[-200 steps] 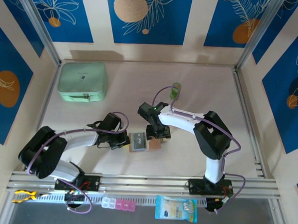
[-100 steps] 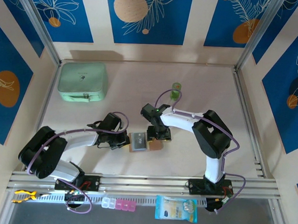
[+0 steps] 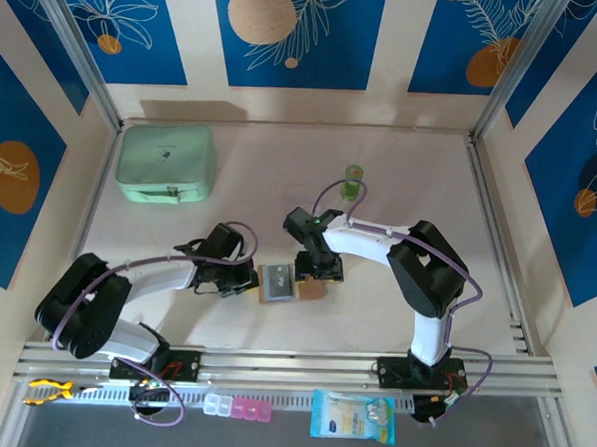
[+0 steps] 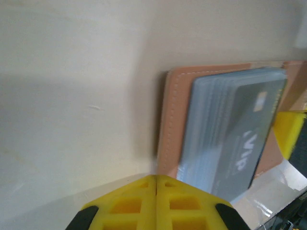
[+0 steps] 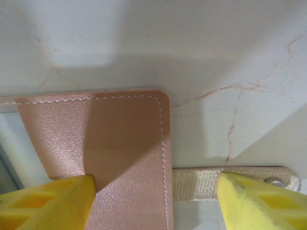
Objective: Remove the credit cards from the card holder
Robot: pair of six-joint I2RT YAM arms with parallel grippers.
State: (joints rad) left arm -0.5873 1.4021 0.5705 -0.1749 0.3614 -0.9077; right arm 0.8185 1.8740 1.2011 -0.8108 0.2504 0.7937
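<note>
The tan-pink card holder (image 3: 310,289) lies open on the table between my two grippers. Its grey-blue pocket panel holds a fanned stack of credit cards (image 4: 225,129); the top one is dark grey with "VIP" printed on it. My left gripper (image 4: 156,181) is shut with nothing in it, its tips just short of the holder's stitched left edge (image 4: 170,115). My right gripper (image 5: 153,201) is open and low over the holder's plain flap (image 5: 120,143). One of its fingers is on the flap, the other at the pale snap tab (image 5: 225,184).
A mint-green zip pouch (image 3: 166,164) sits at the back left and a small green object (image 3: 353,181) behind the right arm. On the front rail lie a pill box (image 3: 237,409), a blue packet (image 3: 353,417) and a yellow-handled tool (image 3: 49,391).
The right gripper came forward and down onto the holder's flap during the first half second, then held still. The left arm has barely moved.
</note>
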